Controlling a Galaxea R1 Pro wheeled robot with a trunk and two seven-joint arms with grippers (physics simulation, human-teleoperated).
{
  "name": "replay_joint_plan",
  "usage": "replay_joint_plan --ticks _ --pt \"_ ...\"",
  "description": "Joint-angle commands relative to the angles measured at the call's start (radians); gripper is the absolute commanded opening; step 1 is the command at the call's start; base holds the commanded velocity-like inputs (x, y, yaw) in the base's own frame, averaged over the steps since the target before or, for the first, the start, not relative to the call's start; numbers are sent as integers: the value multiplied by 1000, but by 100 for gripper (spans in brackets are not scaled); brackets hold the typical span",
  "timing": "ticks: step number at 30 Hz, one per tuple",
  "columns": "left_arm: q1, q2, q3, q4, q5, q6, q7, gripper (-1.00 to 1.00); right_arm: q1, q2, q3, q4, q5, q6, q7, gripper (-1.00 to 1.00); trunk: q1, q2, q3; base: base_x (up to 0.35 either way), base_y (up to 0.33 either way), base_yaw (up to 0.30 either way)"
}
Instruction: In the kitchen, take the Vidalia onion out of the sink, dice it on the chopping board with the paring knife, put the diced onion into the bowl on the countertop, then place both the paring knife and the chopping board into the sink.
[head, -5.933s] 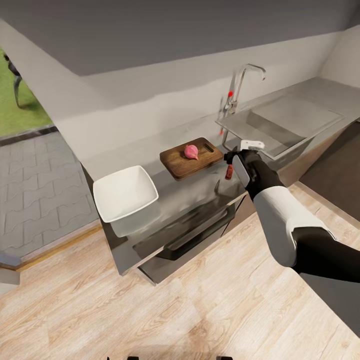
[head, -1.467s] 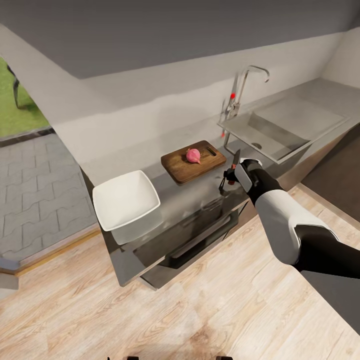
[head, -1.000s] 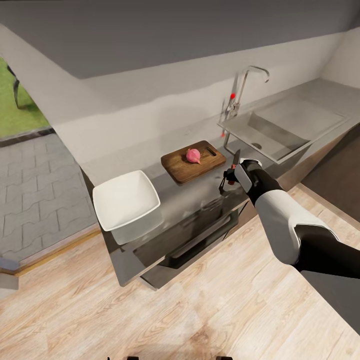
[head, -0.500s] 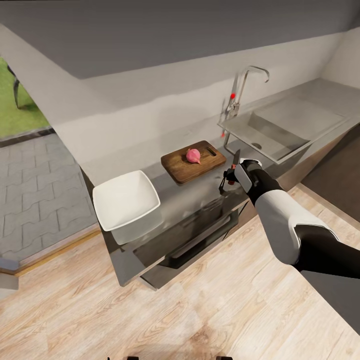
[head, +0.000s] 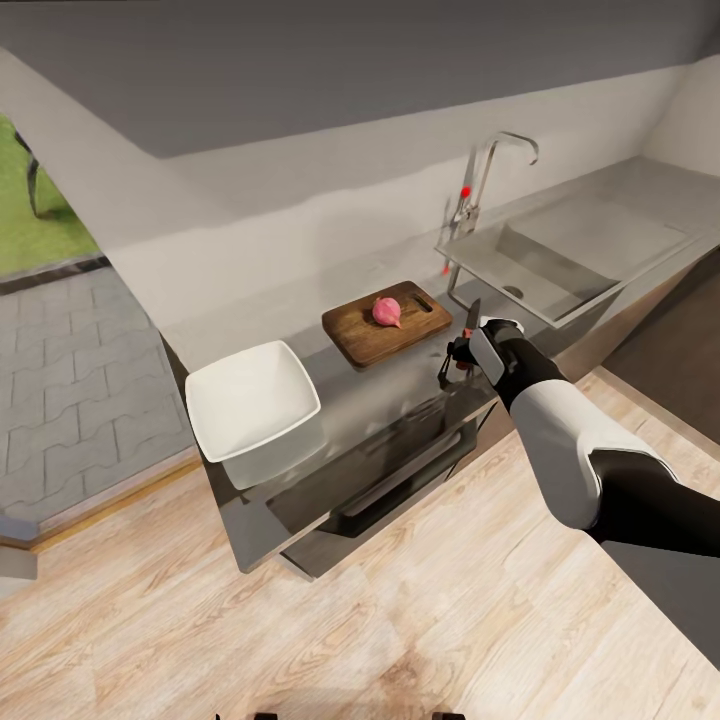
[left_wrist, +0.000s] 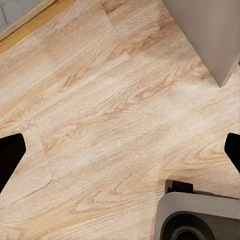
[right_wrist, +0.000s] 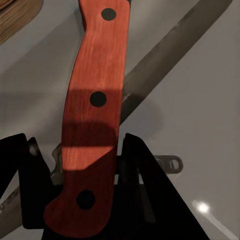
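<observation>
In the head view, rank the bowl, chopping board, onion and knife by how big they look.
Largest to smallest:
1. bowl, though it sits nearer the camera
2. chopping board, close to the bowl
3. knife, partly hidden in the right pincer
4. onion, uncut

The scene is evenly and softly lit, with no blur. Faint sheen and dim reflections are seen on the countertop (head: 400, 385). In the right wrist view, a shadow band is cast across the paring knife (right_wrist: 95, 115), with a small glare spot at 5 o'clock.
</observation>
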Motion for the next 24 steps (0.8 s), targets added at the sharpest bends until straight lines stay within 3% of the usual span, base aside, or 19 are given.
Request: replay_joint_plan --ticks 1,24 --pt "-2 -1 -9 4 7 -6 2 100 0 1 -2 27 0 5 -9 -100 1 -1 -1 0 0 0" --pt "-2 -1 -9 4 7 9 2 100 0 -9 -4 13 2 7 -12 -100 1 -1 -1 0 0 0"
